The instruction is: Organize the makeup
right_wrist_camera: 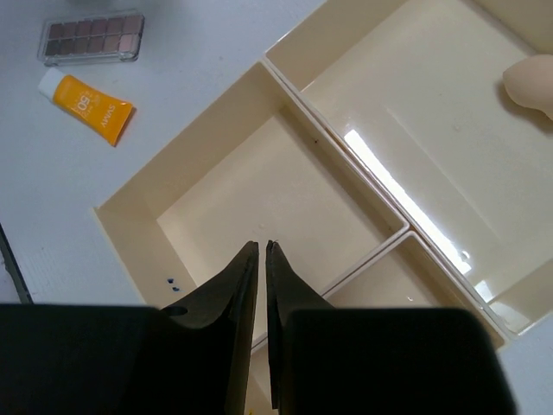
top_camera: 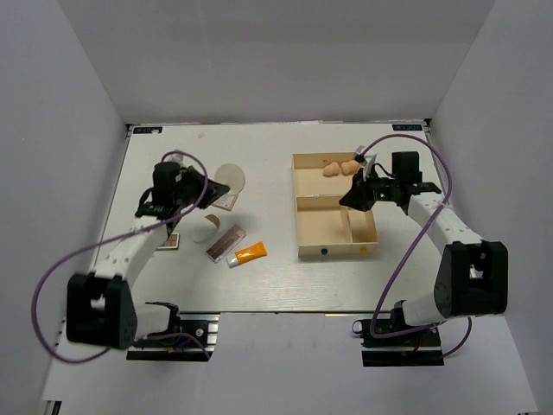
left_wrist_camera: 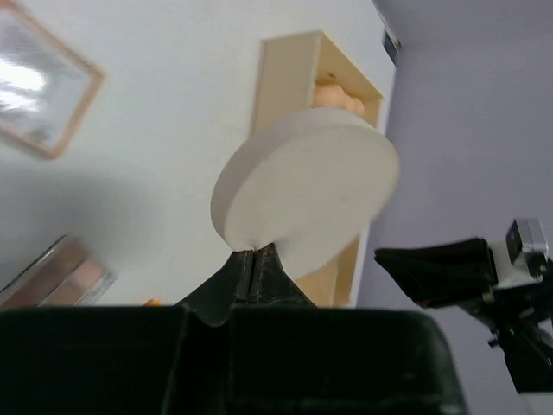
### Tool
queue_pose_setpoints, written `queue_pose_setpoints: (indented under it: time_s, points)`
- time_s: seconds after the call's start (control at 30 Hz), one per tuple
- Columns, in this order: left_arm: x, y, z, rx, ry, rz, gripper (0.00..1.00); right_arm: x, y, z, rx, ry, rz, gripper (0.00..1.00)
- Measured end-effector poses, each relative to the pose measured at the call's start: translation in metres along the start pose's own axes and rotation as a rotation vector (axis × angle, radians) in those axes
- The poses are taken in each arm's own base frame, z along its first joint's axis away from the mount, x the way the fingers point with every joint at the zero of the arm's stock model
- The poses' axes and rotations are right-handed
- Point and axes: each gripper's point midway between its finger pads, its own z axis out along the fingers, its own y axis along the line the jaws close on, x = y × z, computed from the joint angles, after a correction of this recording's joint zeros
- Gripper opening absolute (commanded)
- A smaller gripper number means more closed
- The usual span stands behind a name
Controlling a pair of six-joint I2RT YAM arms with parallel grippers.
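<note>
A cream tray [top_camera: 296,207] lies on the right half of a white table [top_camera: 285,290], its long sides running away from the near edge. Low dividers split it in three: one wide compartment across the far end and, nearer, a larger one on the left beside a narrow one on the right. Its near outer wall carries a blue dot [top_camera: 324,252] and a yellow dot [top_camera: 363,251]. Light glares off the wide compartment's glossy floor. A small label [top_camera: 148,130] sits at the table's far left corner, and a second label [top_camera: 406,127] at the far right. Pale walls [top_camera: 276,60] enclose the table on three sides.
</note>
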Motion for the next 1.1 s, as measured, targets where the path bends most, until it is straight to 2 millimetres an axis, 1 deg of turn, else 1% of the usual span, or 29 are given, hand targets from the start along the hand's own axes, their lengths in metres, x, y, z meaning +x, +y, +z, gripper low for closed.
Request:
queue_pose_setpoints:
  time_s: [0.07,0.13,0.2,0.3,0.43,0.5,0.53,0.57,0.6,0.63,0.7,0.73,0.77,0.8,0.87,0.9,0.97,1.0,1.1]
  points:
    - [0.011,-0.012,0.029,0.07,0.096,0.029,0.0,0.0,-0.003,-0.001,0.024,0.005,0.007,0.15]
    - [0.02,-0.029,0.058,0.134,0.182,0.06,0.0,-0.001,-0.009,-0.004,0.068,0.011,0.013,0.15]
    - [0.028,-0.052,0.088,0.212,0.251,0.105,0.0,-0.002,-0.017,-0.008,0.13,0.016,0.018,0.15]
    - [0.04,-0.09,0.125,0.322,0.323,0.173,0.0,-0.006,-0.029,-0.016,0.221,0.015,0.02,0.15]
    - [0.065,-0.133,0.16,0.434,0.386,0.247,0.0,-0.011,-0.038,-0.028,0.296,0.008,0.02,0.16]
    - [0.08,-0.148,0.177,0.467,0.41,0.275,0.0,-0.013,-0.041,-0.033,0.324,0.001,0.02,0.16]
    - [0.088,-0.153,0.186,0.473,0.426,0.281,0.02,-0.015,-0.042,-0.036,0.336,-0.004,0.019,0.16]
    - [0.095,-0.156,0.195,0.475,0.436,0.286,0.05,-0.016,-0.044,-0.039,0.35,-0.007,0.017,0.16]
    - [0.103,-0.157,0.203,0.475,0.447,0.293,0.1,-0.017,-0.045,-0.042,0.363,-0.011,0.016,0.16]
    - [0.111,-0.156,0.21,0.461,0.462,0.293,0.2,-0.019,-0.046,-0.045,0.376,-0.016,0.015,0.16]
    - [0.126,-0.149,0.225,0.431,0.483,0.294,0.33,-0.021,-0.048,-0.049,0.396,-0.022,0.013,0.17]
    - [0.132,-0.144,0.231,0.407,0.49,0.293,0.39,-0.021,-0.05,-0.052,0.405,-0.024,0.014,0.17]
    - [0.139,-0.137,0.238,0.376,0.501,0.288,0.5,-0.021,-0.051,-0.053,0.411,-0.025,0.015,0.17]
    - [0.143,-0.129,0.243,0.347,0.506,0.287,0.57,-0.021,-0.052,-0.054,0.416,-0.026,0.016,0.17]
    - [0.147,-0.115,0.249,0.29,0.514,0.281,0.67,-0.021,-0.053,-0.056,0.421,-0.027,0.02,0.18]
    - [0.148,-0.11,0.25,0.267,0.518,0.27,0.68,-0.02,-0.053,-0.056,0.422,-0.027,0.022,0.2]
    - [0.145,-0.113,0.251,0.256,0.508,0.279,0.71,-0.02,-0.054,-0.057,0.424,-0.028,0.027,0.23]
    - [0.142,-0.116,0.251,0.254,0.498,0.285,0.72,-0.019,-0.054,-0.056,0.423,-0.029,0.03,0.26]
    - [0.138,-0.12,0.252,0.247,0.484,0.291,0.72,-0.02,-0.051,-0.055,0.402,-0.034,0.027,0.33]
